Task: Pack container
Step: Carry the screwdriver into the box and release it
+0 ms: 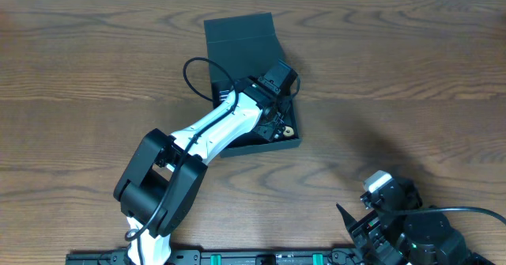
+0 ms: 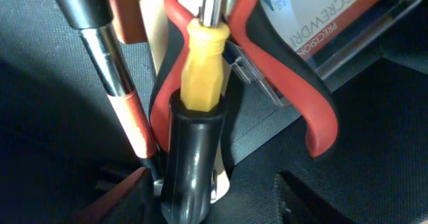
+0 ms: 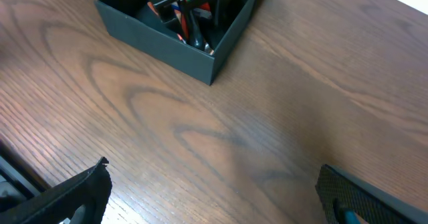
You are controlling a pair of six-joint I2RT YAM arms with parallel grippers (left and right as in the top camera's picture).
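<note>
The dark container (image 1: 237, 32) stands open at the table's middle back, its flap lid lying away from me. It also shows in the right wrist view (image 3: 167, 47). My left gripper (image 1: 278, 111) is down inside it. In the left wrist view the jaws (image 2: 214, 200) are spread wide. A screwdriver with a black handle and yellow collar (image 2: 200, 70) lies between them, close to the left finger and apart from the right one. Red-handled pliers (image 2: 314, 110) and a chrome-shafted tool (image 2: 117, 77) lie beside it. My right gripper (image 1: 368, 217) (image 3: 214, 190) is open and empty, high over bare wood.
A clear-cased precision screwdriver packet (image 2: 328, 10) lies at the container's far side. The left arm (image 1: 213, 130) stretches from the front edge to the container. The right arm's base (image 1: 427, 237) sits at the front right corner.
</note>
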